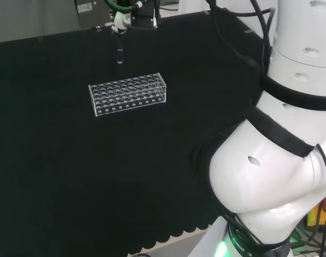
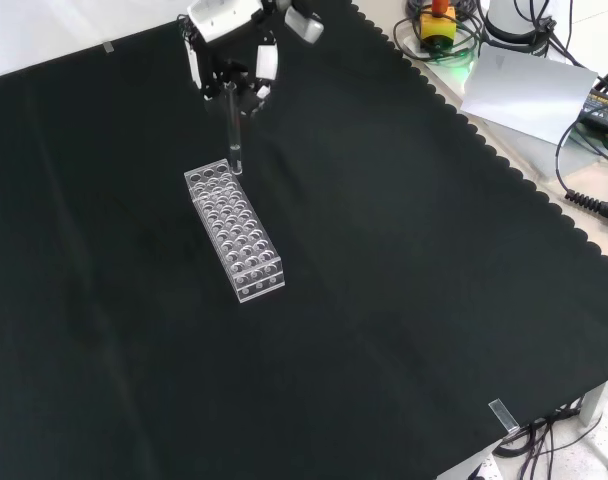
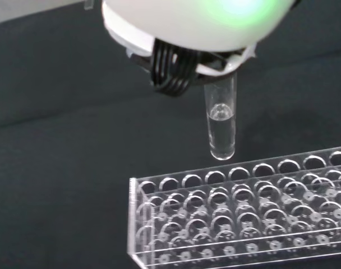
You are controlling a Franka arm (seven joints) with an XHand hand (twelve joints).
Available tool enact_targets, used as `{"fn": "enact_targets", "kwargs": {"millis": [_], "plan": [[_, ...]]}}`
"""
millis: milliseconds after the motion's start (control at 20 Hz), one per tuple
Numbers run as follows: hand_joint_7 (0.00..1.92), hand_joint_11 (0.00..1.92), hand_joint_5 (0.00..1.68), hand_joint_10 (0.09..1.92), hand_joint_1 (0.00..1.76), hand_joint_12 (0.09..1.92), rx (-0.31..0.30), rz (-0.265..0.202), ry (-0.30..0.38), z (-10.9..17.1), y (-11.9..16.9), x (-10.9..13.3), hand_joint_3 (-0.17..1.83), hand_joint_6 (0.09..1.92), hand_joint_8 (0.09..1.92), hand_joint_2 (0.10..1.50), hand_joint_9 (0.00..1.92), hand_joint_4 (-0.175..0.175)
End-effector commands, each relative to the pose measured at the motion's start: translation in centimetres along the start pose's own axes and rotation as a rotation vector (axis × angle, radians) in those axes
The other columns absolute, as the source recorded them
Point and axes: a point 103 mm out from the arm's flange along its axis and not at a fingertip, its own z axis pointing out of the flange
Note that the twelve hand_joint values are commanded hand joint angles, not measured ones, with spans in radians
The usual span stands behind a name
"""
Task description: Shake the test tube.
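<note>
The counter [image 2: 404, 300] lies below the robot hand, covered in black cloth. The clear test tube rack [image 2: 234, 232] stands just beneath the robot hand [image 2: 229, 40]. The robot hand pinches the test tube [image 3: 221, 126] by its upper end; the tube hangs upright above the rack. Risk: shaking may spill the liquid, or strike the tube against the rack, given the low clearance.

Clear plastic rack [image 2: 235, 232] of many round holes, standing on the black cloth [image 2: 384, 300] toward its far left corner in the front view, long side slanted. Scalloped cloth edge at the right, with grey sheet [image 2: 529, 85] and cables [image 2: 589, 195] beyond it.
</note>
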Motion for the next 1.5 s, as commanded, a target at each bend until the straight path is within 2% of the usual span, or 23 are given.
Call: {"fn": "enact_targets", "kwargs": {"millis": [50, 400, 500, 600, 700, 850, 1350, 1500], "plan": [[1.80, 1.39, 1.44, 0.79, 1.24, 0.88, 0.005, -0.067, 0.060, -0.4, -1.6, 4.1, 0.63, 0.33, 0.32, 0.62, 1.73, -0.175], [1.80, 1.39, 1.44, 0.79, 1.24, 0.88, 0.009, -0.167, 0.097, -0.5, -2.4, 9.8, 0.63, 0.33, 0.31, 0.62, 1.73, -0.175], [1.80, 1.39, 1.44, 0.79, 1.24, 0.88, 0.007, -0.175, 0.093, -0.6, -2.6, 10.2, 0.63, 0.33, 0.31, 0.62, 1.73, -0.175], [1.80, 1.39, 1.44, 0.79, 1.24, 0.88, 0.002, -0.162, 0.085, -0.7, -2.5, 9.6, 0.63, 0.33, 0.31, 0.62, 1.73, -0.175], [1.80, 1.39, 1.44, 0.80, 1.24, 0.88, -0.005, -0.131, 0.064, -0.8, -2.4, 8.1, 0.63, 0.33, 0.31, 0.62, 1.73, -0.175], [1.80, 1.39, 1.44, 0.80, 1.24, 0.88, -0.015, -0.067, 0.029, -1.2, -2.1, 4.5, 0.63, 0.33, 0.31, 0.62, 1.73, -0.175], [1.81, 1.38, 1.44, 0.80, 1.24, 0.89, -0.031, 0.243, -0.094, -2.8, -2.5, -11.0, 0.63, 0.33, 0.31, 0.62, 1.73, -0.175], [1.81, 1.38, 1.44, 0.80, 1.24, 0.89, -0.045, 0.315, -0.136, -3.7, -2.7, -14.5, 0.63, 0.33, 0.31, 0.62, 1.73, -0.175]]}}
